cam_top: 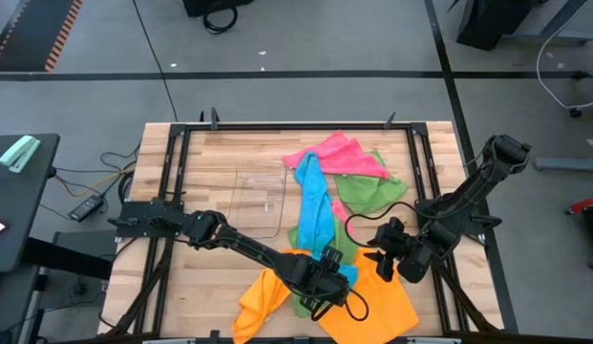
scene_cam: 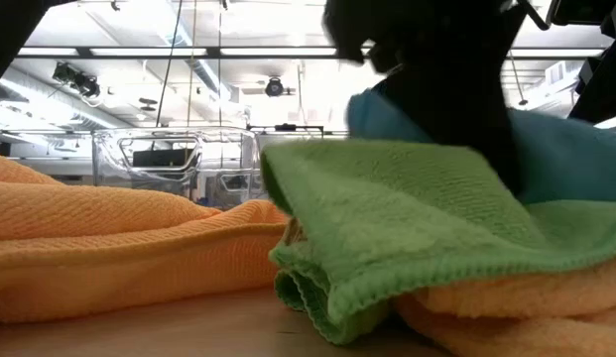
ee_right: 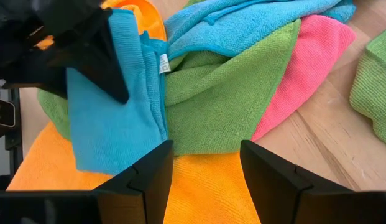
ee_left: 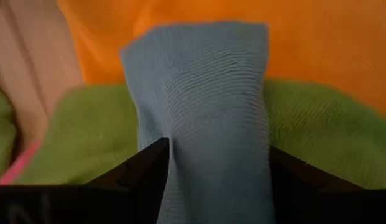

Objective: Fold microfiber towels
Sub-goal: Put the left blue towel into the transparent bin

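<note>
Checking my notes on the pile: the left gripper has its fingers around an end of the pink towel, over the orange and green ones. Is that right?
Not quite. The towel between the left gripper's fingers is the blue towel, not pink; the left wrist view shows it. The orange towel and green towel do lie beneath.

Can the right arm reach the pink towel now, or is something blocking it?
Probably yes. The right gripper hangs open over the orange towel, and the pink towel's edge lies uncovered on the wood ahead. Only part of it goes under the green towel.

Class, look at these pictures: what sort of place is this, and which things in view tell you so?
Probably a robotics lab or workshop: a framed wooden table with arms mounted on it, cables trailing over a grey floor, and ceiling strip lights behind.
</note>
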You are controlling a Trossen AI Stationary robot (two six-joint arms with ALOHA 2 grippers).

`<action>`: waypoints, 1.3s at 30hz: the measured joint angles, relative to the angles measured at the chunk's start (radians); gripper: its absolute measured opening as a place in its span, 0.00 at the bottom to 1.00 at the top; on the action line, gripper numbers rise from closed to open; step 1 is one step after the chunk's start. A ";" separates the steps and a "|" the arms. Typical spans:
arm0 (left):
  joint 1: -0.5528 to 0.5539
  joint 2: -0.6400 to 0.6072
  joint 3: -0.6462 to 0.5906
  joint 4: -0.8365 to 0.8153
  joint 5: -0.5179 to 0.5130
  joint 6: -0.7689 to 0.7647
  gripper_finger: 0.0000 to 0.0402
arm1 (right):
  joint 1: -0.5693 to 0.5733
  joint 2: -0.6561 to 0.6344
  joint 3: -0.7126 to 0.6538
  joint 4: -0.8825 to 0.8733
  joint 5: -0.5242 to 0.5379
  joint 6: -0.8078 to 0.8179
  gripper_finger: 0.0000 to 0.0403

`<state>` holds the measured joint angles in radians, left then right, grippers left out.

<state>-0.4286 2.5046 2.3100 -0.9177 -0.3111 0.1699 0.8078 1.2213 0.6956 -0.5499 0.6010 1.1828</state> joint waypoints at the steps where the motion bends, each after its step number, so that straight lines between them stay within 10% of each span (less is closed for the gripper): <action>1: 0.000 0.002 0.000 0.001 0.000 0.000 0.57 | 0.000 0.000 0.000 0.000 0.000 0.000 0.49; 24: 0.008 -0.007 0.000 -0.028 0.033 -0.025 0.12 | 0.000 0.000 0.000 0.003 0.000 0.003 0.49; 39: 0.126 -0.126 0.000 -0.049 0.480 -0.244 0.12 | 0.000 0.000 0.001 -0.003 0.000 -0.004 0.49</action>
<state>-0.3023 2.3782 2.3104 -0.9665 0.1687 -0.0737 0.8074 1.2213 0.6964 -0.5531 0.6010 1.1786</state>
